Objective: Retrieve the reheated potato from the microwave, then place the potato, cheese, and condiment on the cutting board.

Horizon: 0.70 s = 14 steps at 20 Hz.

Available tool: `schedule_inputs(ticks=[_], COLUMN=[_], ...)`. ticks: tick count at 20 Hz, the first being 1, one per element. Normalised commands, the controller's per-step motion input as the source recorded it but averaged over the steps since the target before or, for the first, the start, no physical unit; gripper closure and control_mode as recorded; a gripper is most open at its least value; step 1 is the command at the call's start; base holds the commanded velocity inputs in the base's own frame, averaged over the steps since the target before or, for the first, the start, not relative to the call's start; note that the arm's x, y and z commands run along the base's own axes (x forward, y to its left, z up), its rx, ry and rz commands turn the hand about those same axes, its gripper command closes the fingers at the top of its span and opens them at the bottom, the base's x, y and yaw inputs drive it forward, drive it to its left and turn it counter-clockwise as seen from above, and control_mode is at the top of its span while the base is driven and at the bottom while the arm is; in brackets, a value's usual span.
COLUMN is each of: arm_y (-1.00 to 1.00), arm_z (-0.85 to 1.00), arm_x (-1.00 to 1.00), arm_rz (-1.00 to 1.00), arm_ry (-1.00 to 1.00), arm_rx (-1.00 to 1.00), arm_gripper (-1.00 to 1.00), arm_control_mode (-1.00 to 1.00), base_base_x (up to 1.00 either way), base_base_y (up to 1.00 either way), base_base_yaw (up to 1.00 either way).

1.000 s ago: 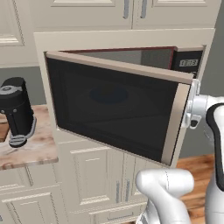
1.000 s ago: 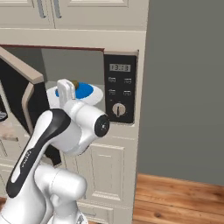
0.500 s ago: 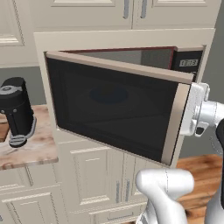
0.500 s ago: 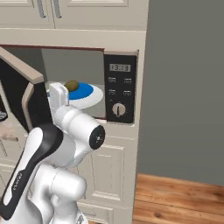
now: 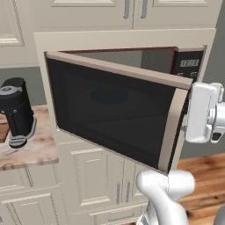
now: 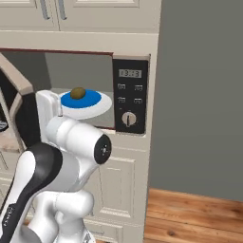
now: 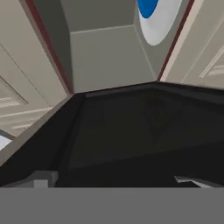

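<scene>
The microwave (image 6: 130, 101) stands with its dark glass door (image 5: 114, 110) swung partly open to the left. Inside, the olive-brown potato (image 6: 78, 92) lies on a blue and white plate (image 6: 95, 105). My white hand (image 5: 201, 112) hangs just outside the door's free edge, in front of the opening. In the hand view my gripper (image 7: 116, 181) is open, facing the door's dark inner face, with the plate (image 7: 159, 19) at the top. A sliver of brown wood (image 5: 3, 132) at the counter's left edge may be the cutting board. Cheese and condiment are out of view.
A black coffee machine (image 5: 16, 112) stands on the marble counter (image 5: 33, 151) left of the microwave. Beige cabinets sit above and below. A grey wall (image 6: 204, 95) and wooden floor (image 6: 194, 216) lie to the right.
My hand has drawn back from in front of the plate, down and towards the door's free edge, uncovering the potato. The door has swung a little further open; the potato has stayed put.
</scene>
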Motion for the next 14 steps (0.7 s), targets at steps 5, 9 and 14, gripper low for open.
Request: schedule_inputs(ticks=[5,9,14], arm_y=[0.67,0.87,0.88], arm_z=[0.0,0.0,0.0], arm_x=[-0.3,-0.41,-0.49], arm_rz=[0.16,0.2,0.21], arm_ry=[0.02,0.03,0.02], arm_rx=[0.0,0.0,0.0], arm_gripper=[-1.0,-1.0,-1.0], arm_control_mode=[-1.0,-1.0,-1.0], base_base_x=[0.0,0.0,0.0], base_base_y=[0.0,0.0,0.0], base_base_yaw=[0.0,0.0,0.0])
